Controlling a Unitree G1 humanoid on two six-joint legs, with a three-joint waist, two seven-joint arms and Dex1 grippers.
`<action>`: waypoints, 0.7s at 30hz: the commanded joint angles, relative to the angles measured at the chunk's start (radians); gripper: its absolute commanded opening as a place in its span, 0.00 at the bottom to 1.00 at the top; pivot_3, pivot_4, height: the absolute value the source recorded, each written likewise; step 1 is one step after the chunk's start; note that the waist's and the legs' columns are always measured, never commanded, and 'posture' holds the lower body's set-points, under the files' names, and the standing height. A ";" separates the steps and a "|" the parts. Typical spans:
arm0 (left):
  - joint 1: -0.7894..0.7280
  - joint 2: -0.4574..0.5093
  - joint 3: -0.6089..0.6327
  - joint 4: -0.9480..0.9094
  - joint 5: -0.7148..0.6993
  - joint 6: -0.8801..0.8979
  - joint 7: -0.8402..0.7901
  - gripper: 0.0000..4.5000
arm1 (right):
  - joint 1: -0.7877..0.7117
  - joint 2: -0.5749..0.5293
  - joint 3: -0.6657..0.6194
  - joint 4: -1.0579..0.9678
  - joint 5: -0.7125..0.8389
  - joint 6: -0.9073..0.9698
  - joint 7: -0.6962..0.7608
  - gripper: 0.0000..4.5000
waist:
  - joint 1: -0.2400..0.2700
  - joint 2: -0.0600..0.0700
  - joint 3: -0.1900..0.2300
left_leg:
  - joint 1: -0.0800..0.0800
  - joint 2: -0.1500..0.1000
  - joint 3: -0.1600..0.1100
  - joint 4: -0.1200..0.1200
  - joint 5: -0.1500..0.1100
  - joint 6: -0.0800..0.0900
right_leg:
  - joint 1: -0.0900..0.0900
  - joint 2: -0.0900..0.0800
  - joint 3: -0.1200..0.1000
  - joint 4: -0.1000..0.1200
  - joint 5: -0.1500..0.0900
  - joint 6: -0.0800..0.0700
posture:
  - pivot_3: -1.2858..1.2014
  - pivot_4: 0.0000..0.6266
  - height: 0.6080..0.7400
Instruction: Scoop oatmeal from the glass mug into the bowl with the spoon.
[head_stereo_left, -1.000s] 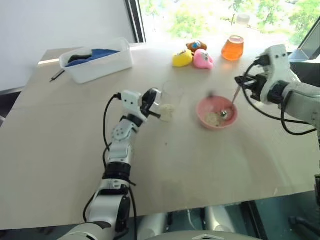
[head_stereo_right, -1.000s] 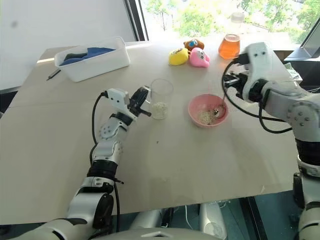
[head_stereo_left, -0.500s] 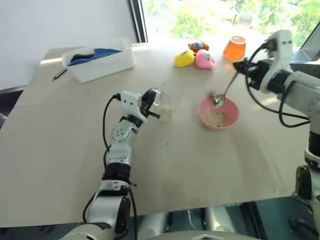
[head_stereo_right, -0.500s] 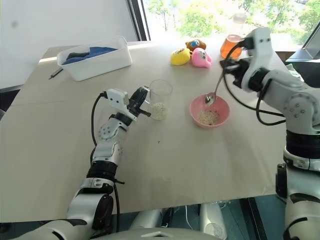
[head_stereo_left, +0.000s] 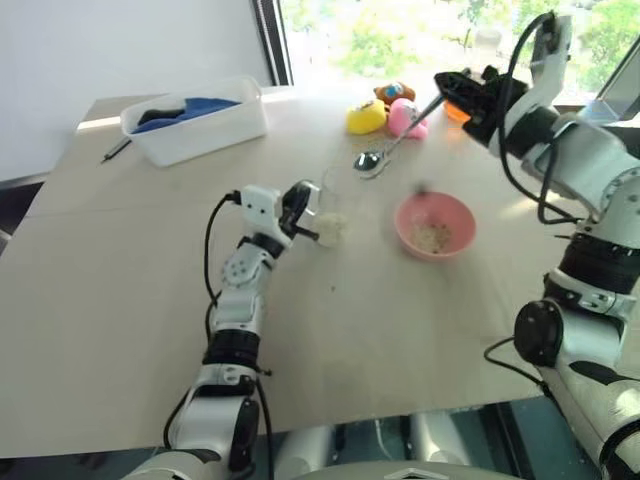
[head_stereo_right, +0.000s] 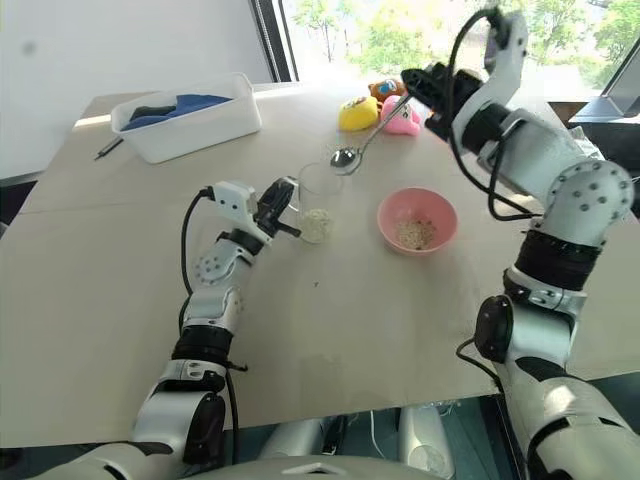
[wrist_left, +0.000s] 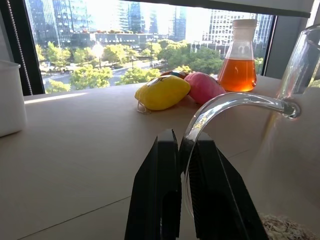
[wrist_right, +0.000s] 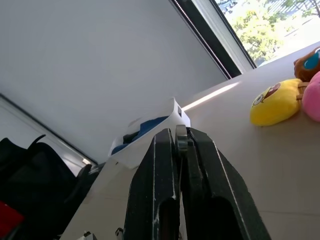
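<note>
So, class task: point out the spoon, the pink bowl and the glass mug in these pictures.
spoon (head_stereo_right: 347, 158), right eye view, on its oval bowl.
pink bowl (head_stereo_right: 441, 207), right eye view, on its rim.
glass mug (wrist_left: 235, 101), left wrist view, on its curved handle.

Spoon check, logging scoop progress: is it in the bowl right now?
No, the spoon hangs above the mug, clear of the bowl.

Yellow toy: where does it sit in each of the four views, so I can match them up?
Left eye view: yellow toy at the table's far edge, by the window.
Right eye view: same spot.
Left wrist view: beyond the glass mug handle.
Right wrist view: on the table near the window.
Shared landmark: pink toy right beside it.
</note>
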 joint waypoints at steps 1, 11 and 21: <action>0.008 -0.006 0.001 -0.053 -0.025 0.010 -0.006 0.07 | -0.007 0.005 0.056 -0.045 -0.027 -0.024 0.031 0.00 | -0.001 0.000 0.000 | 0.000 0.000 0.000 0.000 0.000 0.000 | 0.000 0.000 0.000 0.000 0.000 0.000 | 0.52 0.24 1.00; 0.064 -0.017 0.001 -0.112 -0.023 0.040 0.008 0.06 | 0.022 0.030 0.170 -0.052 -0.096 -0.035 0.133 0.16 | -0.005 0.000 0.000 | 0.000 0.000 0.000 0.000 0.000 0.000 | 0.000 0.000 0.000 0.000 0.000 0.000 | 0.52 0.24 1.00; 0.111 -0.012 -0.003 -0.158 -0.021 0.066 0.012 0.06 | -0.017 0.031 0.146 -0.007 -0.184 -0.143 0.178 0.73 | -0.015 0.000 0.000 | 0.000 0.000 0.000 0.000 0.000 0.000 | 0.000 0.000 0.000 0.000 0.000 0.000 | 0.52 0.24 1.00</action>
